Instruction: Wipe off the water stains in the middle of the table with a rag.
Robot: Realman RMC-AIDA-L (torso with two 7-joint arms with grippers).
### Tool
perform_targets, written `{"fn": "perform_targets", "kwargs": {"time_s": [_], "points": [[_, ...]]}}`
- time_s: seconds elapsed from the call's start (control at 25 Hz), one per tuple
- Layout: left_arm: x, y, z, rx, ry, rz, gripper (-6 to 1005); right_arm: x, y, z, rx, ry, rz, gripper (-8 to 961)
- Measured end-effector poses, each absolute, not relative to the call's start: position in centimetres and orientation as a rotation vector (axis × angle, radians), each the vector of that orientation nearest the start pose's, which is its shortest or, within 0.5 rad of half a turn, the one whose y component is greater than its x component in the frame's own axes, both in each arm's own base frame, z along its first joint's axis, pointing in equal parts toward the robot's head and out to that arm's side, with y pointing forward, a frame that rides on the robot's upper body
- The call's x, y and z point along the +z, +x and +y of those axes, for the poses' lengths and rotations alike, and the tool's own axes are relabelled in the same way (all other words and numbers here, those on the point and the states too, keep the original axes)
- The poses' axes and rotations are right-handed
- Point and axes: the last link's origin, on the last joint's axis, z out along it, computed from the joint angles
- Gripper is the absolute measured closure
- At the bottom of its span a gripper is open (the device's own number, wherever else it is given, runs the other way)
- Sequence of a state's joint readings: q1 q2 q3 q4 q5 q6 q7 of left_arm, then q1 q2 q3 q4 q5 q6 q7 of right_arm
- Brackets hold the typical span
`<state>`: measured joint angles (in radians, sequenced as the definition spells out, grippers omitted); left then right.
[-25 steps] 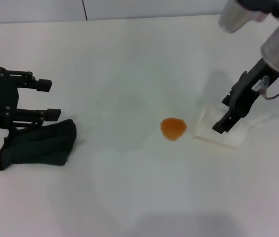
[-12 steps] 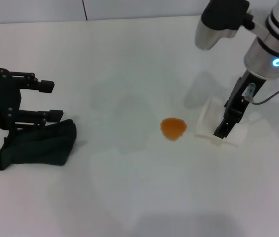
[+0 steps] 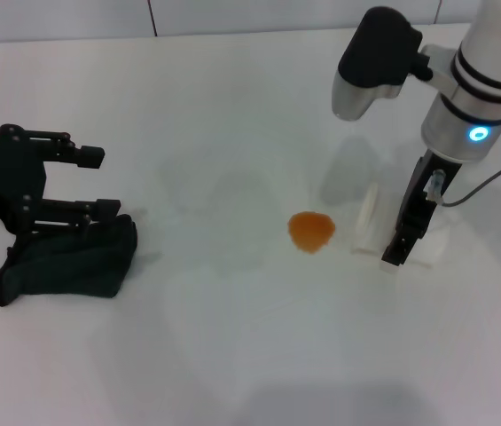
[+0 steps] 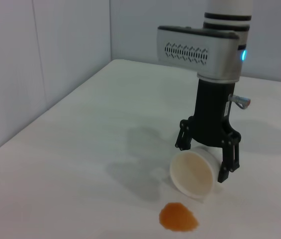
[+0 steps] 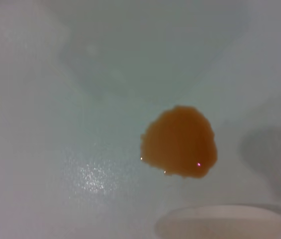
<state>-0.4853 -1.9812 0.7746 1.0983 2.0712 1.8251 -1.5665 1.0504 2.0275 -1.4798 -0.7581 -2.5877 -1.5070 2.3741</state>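
Observation:
The water stain (image 3: 310, 230) is a small orange blot in the middle of the white table (image 3: 232, 346). It also shows in the left wrist view (image 4: 178, 217) and the right wrist view (image 5: 180, 142). The dark green-black rag (image 3: 66, 262) lies crumpled at the left. My left gripper (image 3: 97, 182) is open just above and beside the rag, its near finger at the rag's top edge. My right gripper (image 4: 205, 158) stands upright, open around a white cup (image 4: 192, 173) lying on its side just right of the stain, mouth toward it.
The white cup (image 3: 370, 222) and my right arm's wrist (image 3: 472, 89) stand close to the right of the stain. The cup's rim (image 5: 220, 225) shows in the right wrist view. A grey wall (image 4: 46, 59) borders the table's far edge.
My right arm has come down and tipped upright over the cup, and the cup has turned with it. The left gripper and rag have barely moved.

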Motion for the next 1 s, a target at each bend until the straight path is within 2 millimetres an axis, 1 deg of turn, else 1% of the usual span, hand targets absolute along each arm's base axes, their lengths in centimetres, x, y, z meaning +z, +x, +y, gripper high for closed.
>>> {"fn": "perform_targets", "kwargs": {"time_s": [0.28, 0.68, 0.8, 0.96, 1.0], "points": [[8.5, -23.8, 32.5, -0.356, -2.9, -0.343, 275, -4.7, 15.3, 39.4, -0.952, -2.781, 0.598, 124], [8.5, -24.0, 32.5, -0.352, -2.899, -0.351, 275, -4.2, 15.6, 39.2, -0.894, -2.795, 0.609, 145], [8.5, -24.1, 32.4, -0.351, -2.898, -0.357, 275, -3.0, 15.4, 39.1, -0.781, -2.795, 0.595, 161], [8.5, -24.1, 32.3, -0.352, -2.902, -0.36, 275, -0.3, 15.7, 39.0, -0.574, -2.778, 0.607, 188], [8.5, -24.0, 32.3, -0.352, -2.903, -0.36, 275, 0.2, 15.9, 39.0, -0.52, -2.778, 0.608, 211]]}}
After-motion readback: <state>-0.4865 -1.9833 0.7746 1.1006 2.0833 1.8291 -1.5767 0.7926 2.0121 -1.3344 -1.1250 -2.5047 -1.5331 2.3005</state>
